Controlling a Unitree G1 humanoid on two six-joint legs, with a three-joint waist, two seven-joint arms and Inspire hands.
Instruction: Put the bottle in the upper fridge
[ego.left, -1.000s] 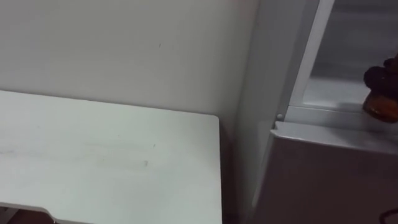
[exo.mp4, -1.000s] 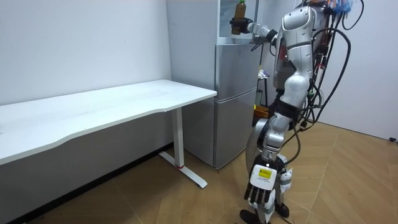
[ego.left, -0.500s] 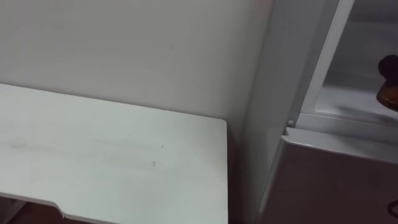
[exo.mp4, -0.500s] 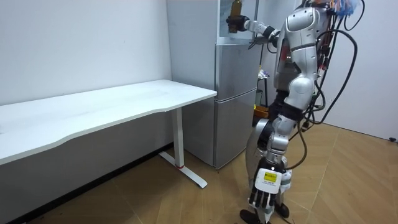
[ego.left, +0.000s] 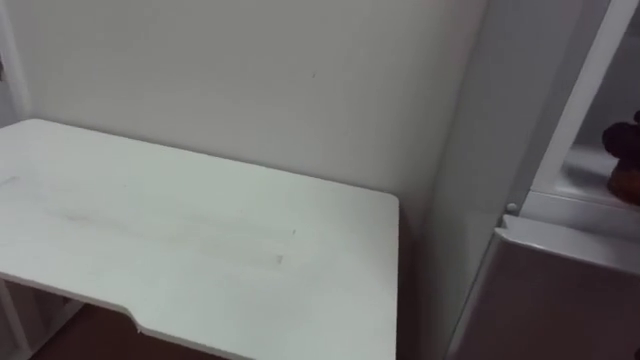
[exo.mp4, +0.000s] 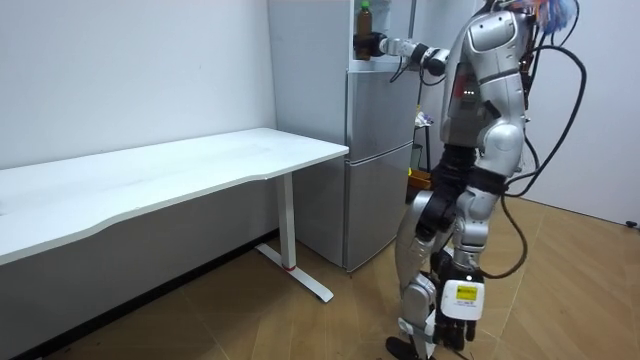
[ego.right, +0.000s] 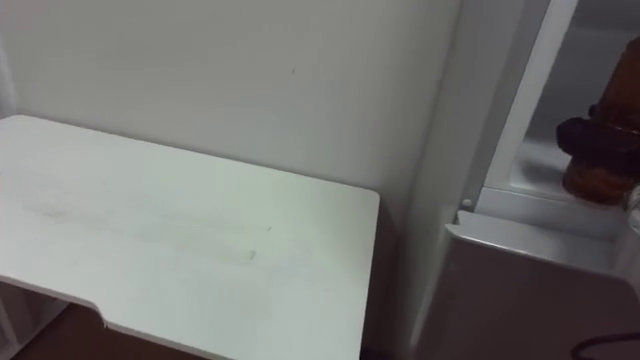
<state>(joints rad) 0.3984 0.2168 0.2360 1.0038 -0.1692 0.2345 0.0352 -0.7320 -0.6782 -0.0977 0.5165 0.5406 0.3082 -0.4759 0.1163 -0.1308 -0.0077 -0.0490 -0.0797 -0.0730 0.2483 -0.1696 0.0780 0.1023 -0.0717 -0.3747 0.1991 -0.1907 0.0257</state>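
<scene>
1. Bottle (ego.right: 600, 178), amber w/ green cap, stands upright in robot's right hand (ego.right: 598, 138), dark fingers curled round its lower body. The base is at the white floor of the open upper fridge compartment (ego.right: 532, 165); can't tell if it's touching.
2. Directly below the hand: closed grey lower fridge door (ego.right: 530, 300).
3. Left of the hand & lower: white table (ego.right: 200, 250) against the wall, just beside the fridge.
4. Room view: robot stands before the fridge, right arm out at shoulder height. Left hand (exo.mp4: 462, 300) hangs low by its leg, fingers loose.
</scene>
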